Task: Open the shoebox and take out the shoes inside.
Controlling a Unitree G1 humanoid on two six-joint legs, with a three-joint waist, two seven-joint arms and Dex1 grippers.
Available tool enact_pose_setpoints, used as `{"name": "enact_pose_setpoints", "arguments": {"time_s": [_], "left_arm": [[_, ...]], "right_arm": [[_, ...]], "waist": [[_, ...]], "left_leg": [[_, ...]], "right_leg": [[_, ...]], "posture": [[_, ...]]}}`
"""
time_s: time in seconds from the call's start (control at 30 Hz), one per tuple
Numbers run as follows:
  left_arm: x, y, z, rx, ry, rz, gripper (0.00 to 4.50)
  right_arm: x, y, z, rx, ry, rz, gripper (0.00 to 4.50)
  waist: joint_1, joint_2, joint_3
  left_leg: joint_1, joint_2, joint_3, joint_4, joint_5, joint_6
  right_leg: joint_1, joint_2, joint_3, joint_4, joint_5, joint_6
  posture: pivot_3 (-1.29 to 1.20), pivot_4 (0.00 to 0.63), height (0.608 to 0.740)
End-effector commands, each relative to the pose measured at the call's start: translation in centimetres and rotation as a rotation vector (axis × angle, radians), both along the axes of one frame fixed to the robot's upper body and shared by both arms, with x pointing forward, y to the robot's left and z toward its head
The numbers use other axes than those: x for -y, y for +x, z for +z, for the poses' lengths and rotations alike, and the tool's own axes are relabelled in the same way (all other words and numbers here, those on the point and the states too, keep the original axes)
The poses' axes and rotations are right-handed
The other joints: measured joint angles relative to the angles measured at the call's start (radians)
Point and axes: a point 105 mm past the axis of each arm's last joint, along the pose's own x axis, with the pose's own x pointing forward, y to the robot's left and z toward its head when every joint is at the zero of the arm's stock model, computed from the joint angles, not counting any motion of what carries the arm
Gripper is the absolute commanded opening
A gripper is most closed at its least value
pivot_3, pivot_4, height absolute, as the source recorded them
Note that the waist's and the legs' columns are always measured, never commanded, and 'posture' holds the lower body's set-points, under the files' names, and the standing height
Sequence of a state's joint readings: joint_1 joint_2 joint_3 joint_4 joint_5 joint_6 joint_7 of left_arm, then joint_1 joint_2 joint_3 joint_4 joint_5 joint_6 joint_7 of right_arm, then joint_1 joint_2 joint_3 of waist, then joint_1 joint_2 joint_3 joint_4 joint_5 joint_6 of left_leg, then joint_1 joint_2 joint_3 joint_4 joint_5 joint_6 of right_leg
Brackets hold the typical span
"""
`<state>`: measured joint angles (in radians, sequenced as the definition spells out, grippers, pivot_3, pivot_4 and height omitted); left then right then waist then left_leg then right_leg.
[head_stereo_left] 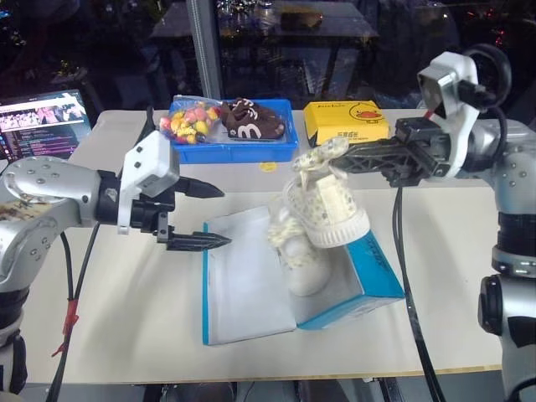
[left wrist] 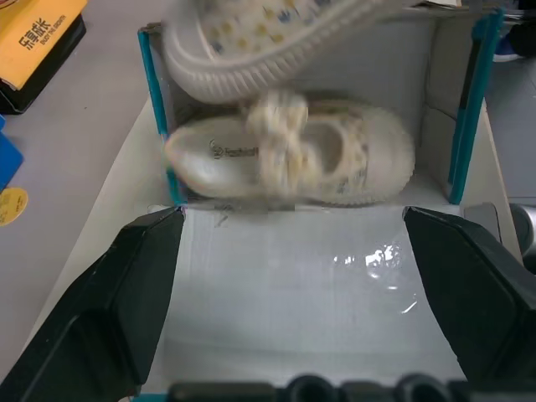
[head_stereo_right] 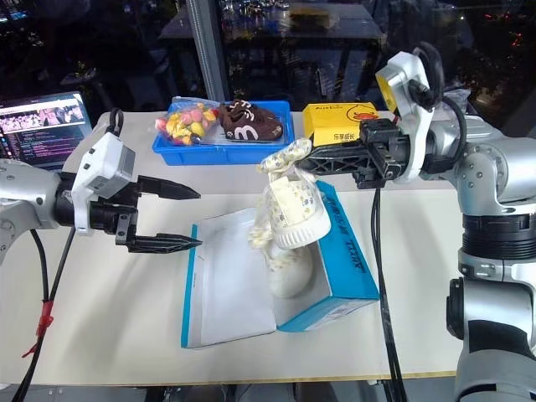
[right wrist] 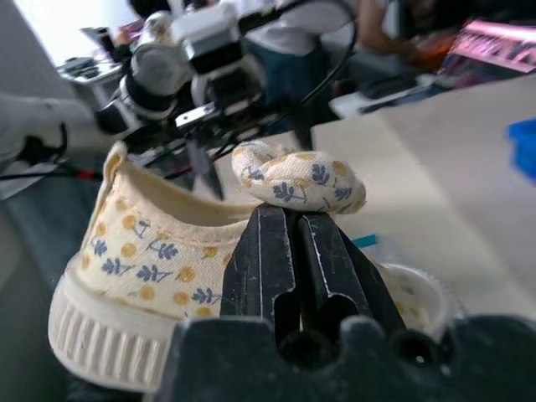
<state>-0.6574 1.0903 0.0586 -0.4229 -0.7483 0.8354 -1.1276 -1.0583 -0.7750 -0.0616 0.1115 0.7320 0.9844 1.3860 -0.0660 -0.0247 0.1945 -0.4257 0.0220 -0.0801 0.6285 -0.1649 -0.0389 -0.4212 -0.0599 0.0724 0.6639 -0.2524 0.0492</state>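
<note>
**One shoe lifted clear of the open shoebox, its mate inside**

We see the right gripper (head_stereo_right: 311,162) with its jaws pressed fully together on the fabric bow of one shoe (head_stereo_right: 289,209), which hangs tilted above the box, its ribbed rubber sole turned outward. The upper is cream canvas printed with small blue and yellow flowers. The left gripper (head_stereo_left: 213,216) holds its jaws spread wide and grips nothing; it hovers just beside the lid's left edge, its pointed black tips aimed across the box.

The shoebox (head_stereo_left: 368,268) lies on the pale bench (head_stereo_left: 126,318), bright blue cardboard outside, white inside, its hinged lid folded flat towards the left. The second shoe (left wrist: 293,159) rests inside against the box's wall.

Further back stand a blue plastic tray (head_stereo_left: 234,149) holding coloured sweets and a brown plush item, and a yellow box (head_stereo_left: 343,122).
</note>
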Motion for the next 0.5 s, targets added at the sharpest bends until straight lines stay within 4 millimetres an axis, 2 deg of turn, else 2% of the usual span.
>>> {"name": "enact_pose_setpoints", "arguments": {"time_s": [0.03,0.3,0.33,0.43,0.5], "left_arm": [[0.1,-0.3,0.9,0.047,0.001,-0.007,4.5],[0.1,-0.2,0.9,0.047,-0.002,-0.006,4.5],[0.1,-0.2,0.9,0.047,-0.002,-0.006,4.5],[0.0,-0.3,1.0,0.045,0.001,-0.007,4.5],[0.0,-0.3,1.1,0.044,0.001,-0.007,4.5]], "right_arm": [[1.6,-0.5,4.3,0.165,0.087,-0.054,0.04],[3.3,0.0,5.2,0.291,0.021,-0.186,0.04],[3.9,0.5,5.0,0.317,-0.024,-0.24,0.04],[7.4,3.0,2.2,0.411,-0.317,-0.46,0.04],[9.4,4.2,0.5,0.44,-0.476,-0.547,0.04]], "waist": [[0.0,0.0,0.0],[-0.002,0.0,0.0],[-0.002,0.0,0.0],[0.002,0.0,0.0],[0.007,0.0,0.0]], "left_leg": [[0.0,0.0,0.0,0.0,0.0,0.0],[0.0,0.0,0.0,0.0,0.0,0.0],[0.0,0.0,0.0,0.0,0.0,0.0],[0.0,0.0,0.0,0.0,0.0,0.0],[0.0,0.0,0.0,0.0,0.0,0.0]], "right_leg": [[0.0,0.0,0.0,0.0,0.0,0.0],[0.0,0.0,0.0,0.0,-0.001,0.001],[0.0,0.0,0.0,0.0,-0.001,0.001],[0.0,0.0,0.0,-0.001,-0.002,0.003],[0.0,0.0,0.0,-0.001,-0.002,0.003]], "posture": [[0.0,0.15,0.74],[0.0,0.15,0.74],[0.0,0.15,0.74],[0.0,0.15,0.74],[0.0,0.15,0.74]]}}
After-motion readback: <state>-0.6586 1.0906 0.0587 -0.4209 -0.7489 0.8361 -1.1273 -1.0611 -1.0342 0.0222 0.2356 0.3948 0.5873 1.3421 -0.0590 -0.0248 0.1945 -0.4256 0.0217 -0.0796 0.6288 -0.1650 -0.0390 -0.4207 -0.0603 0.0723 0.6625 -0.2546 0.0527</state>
